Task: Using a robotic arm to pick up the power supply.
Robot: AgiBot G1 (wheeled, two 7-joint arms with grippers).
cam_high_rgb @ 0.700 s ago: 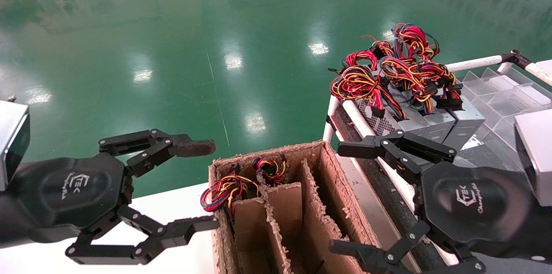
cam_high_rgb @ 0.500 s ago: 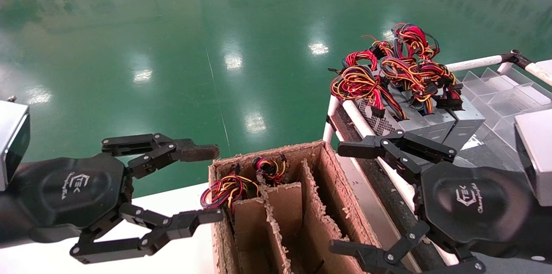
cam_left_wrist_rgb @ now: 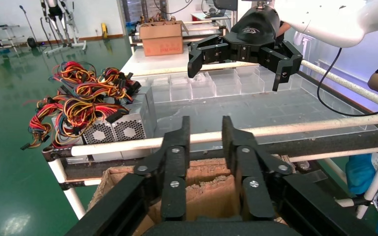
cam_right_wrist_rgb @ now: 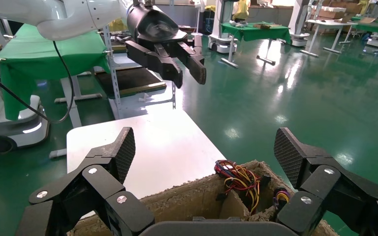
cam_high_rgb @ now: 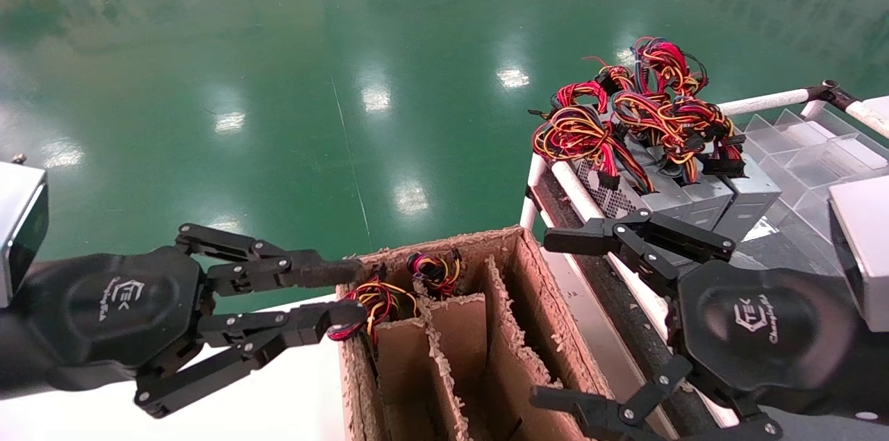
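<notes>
Grey metal power supply boxes [cam_high_rgb: 684, 194] with honeycomb vent faces stand in a row at the upper right of the head view, on a rack with white pipe rails [cam_high_rgb: 576, 194]. Red, yellow and orange wire bundles [cam_high_rgb: 628, 111] pile on top of them and hang over the rail's edge. Clear plastic divider trays [cam_high_rgb: 812, 153] sit just beside the boxes, farther right.

The right black two-finger gripper [cam_high_rgb: 564, 319] sits at the lower right, near the rail and below the boxes. Its fingers are spread wide, with nothing between them. There is open room between it and the boxes.

The left black gripper with the worn brown fingertip pad [cam_high_rgb: 351, 288] is at the lower left. Its fingers are close together with a thin gap, right at the left edge of a brown cardboard box with ragged dividers [cam_high_rgb: 517, 351]. A small bundle of coloured wires [cam_high_rgb: 375, 298] lies in the box's left slot, well below the lower fingertip. Another small bundle lies in the next slot; the other slots look open.

A white tabletop [cam_high_rgb: 292, 392] lies under the left gripper. Shiny green floor [cam_high_rgb: 312, 80] fills the top of the view.
</notes>
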